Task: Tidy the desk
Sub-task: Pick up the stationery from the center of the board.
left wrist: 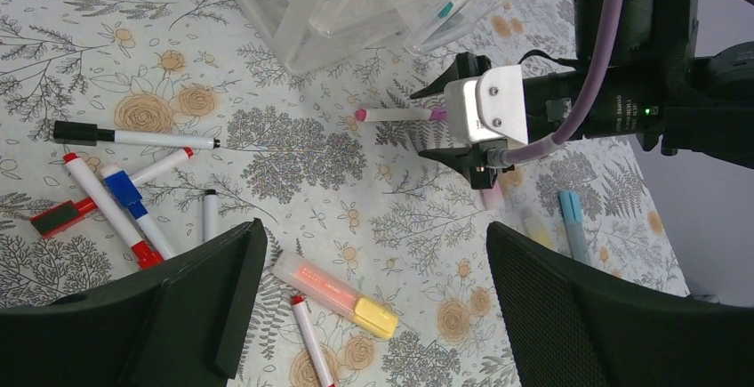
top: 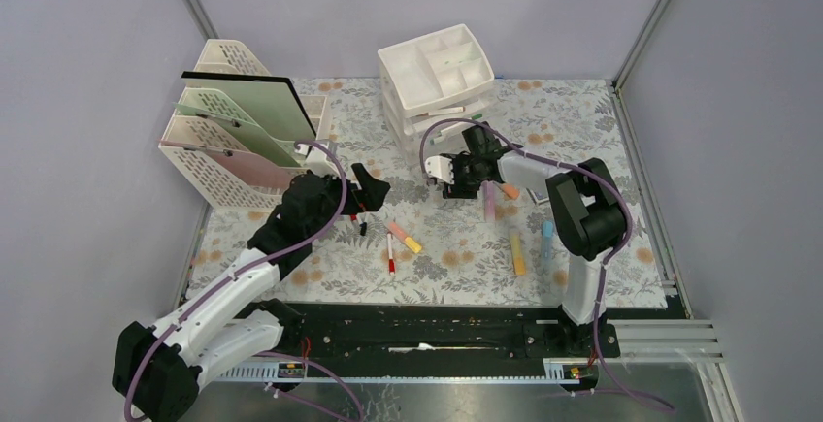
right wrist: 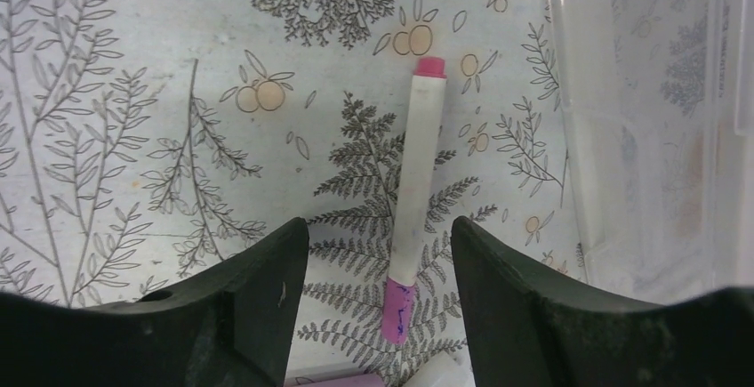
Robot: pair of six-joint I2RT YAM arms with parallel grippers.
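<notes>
The desk is covered in a pale cloth with fern and flower print. My right gripper is low over it, in front of the drawer unit. Its jaws stand apart on either side of a white marker with a pink cap, with a gap on both sides. The left wrist view shows that marker lying flat between the right gripper's fingers. My left gripper hangs open and empty above an orange highlighter with a yellow cap and a red-tipped marker.
A white drawer unit stands at the back centre, and a cream file rack holding folders at the back left. Black, red and blue markers lie left of my left gripper. Pink, yellow and blue highlighters lie by the right arm.
</notes>
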